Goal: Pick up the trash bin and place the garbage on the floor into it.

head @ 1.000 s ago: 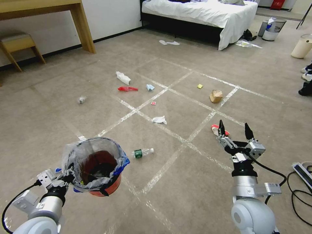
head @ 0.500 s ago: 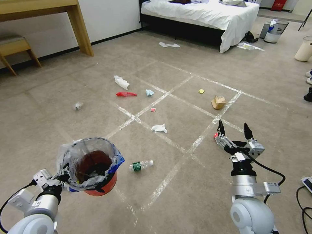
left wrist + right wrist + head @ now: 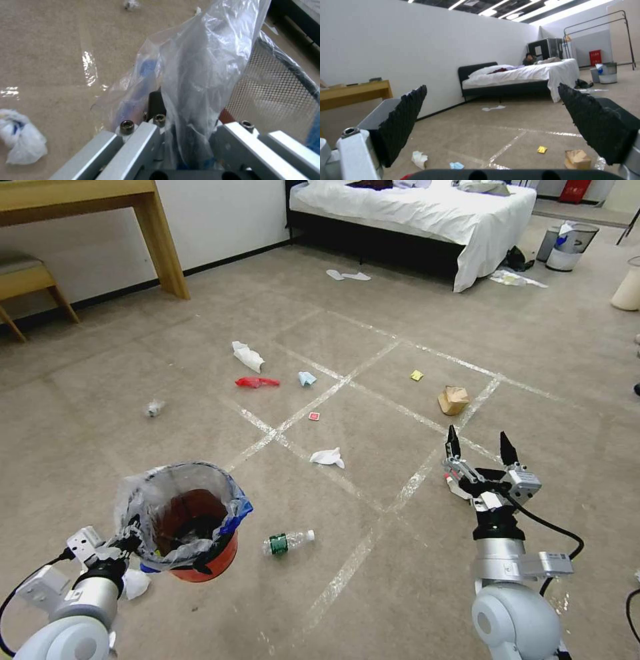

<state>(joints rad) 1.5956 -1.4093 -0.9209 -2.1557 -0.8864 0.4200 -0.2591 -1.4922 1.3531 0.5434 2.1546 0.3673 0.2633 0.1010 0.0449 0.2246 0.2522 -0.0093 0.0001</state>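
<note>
1. Left gripper (image 3: pixel 127 543) – nearest, robot's left; clamped on rim + liner of the trash bin (image 3: pixel 197 527); bin held upright off the floor (image 3: pixel 100 380). Wrist view: clear plastic liner (image 3: pixel 200 62) pinched between the jaws
2. Crumpled white bag/tissue (image 3: pixel 135 583) – on carpet just beside left wrist, below bin; also in left wrist view (image 3: pixel 21 136)
3. Right gripper (image 3: pixel 480 443) – robot's right, raised, fingers spread wide, holding nothing; red-white wrapper (image 3: pixel 453 488) lies on carpet partly hidden under it
4. Green-labelled bottle (image 3: pixel 288 542) – lying on its side, just right of bin
5. White tissue (image 3: pixel 328 457) – mid-floor, beside a tape strip
6. Tiny red card (image 3: pixel 313 415) – inside tape square
7. Brown paper bag (image 3: pixel 453 399) – ahead of right gripper, near tape line
8. Yellow wrapper (image 3: pixel 417 375) – beyond brown bag
9. Small grey wad (image 3: pixel 154 408) – far left, apart from the rest
10. Red wrapper (image 3: pixel 257 382), pale blue scrap (image 3: pixel 307 378), white tissue no. 2 (image 3: pixel 248 356) – loose cluster, further out
11. Bed (image 3: pixel 427 213), grey metal bin (image 3: pixel 567 245) – background, not task items

Status (est.): bin pickup done. Collection barely begun, approx. all litter listed above is on carpet; bin interior shows dark contents, can't ID. Remaining: every piece into bin; nearest candidates are the wrapper under right gripper + the bottle
</note>
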